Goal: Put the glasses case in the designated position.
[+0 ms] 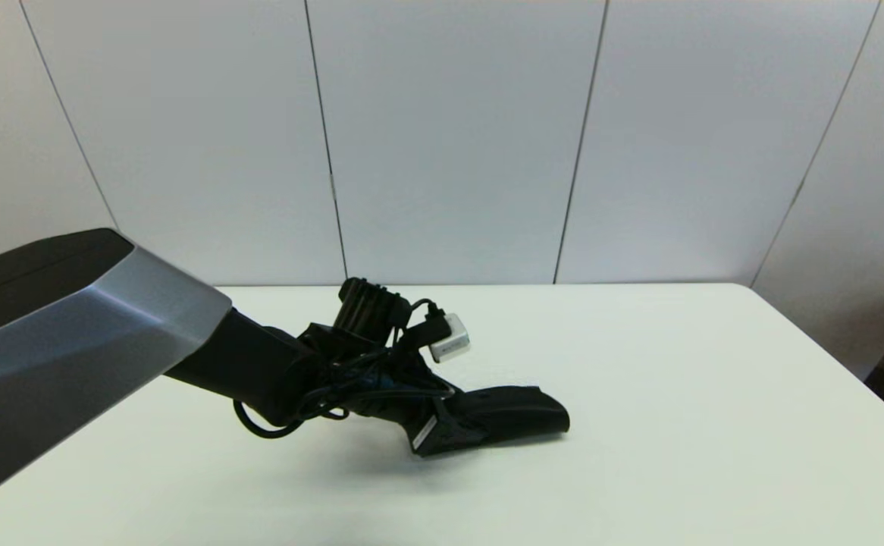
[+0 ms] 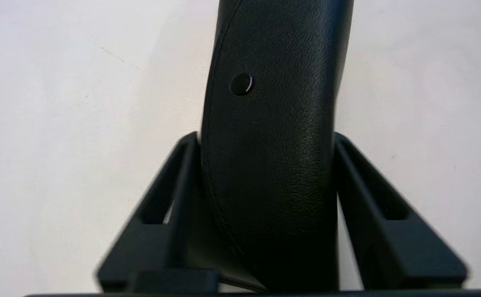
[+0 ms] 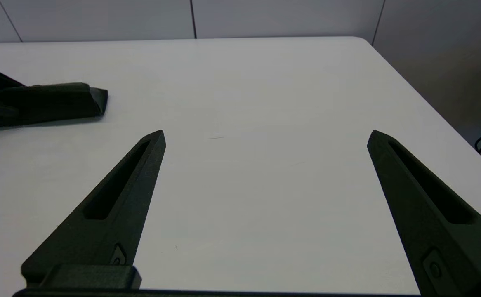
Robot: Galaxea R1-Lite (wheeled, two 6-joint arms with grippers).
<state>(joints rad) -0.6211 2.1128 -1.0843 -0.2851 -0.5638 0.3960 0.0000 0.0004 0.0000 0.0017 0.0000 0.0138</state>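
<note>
One glasses case (image 1: 514,413) on mid-worktop (image 1: 677,379), left jaws closing on its near end. Grasp under way; release at an unmarked spot left. Right jaws (image 3: 265,136) wide open, empty, parked aside.

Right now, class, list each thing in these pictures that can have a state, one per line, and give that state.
glasses case: closed, on the table, being gripped at one end.
left gripper: closing on the case, a finger at each side.
right gripper: open, empty, above the table's right part.
table: bare white top around the case.
</note>
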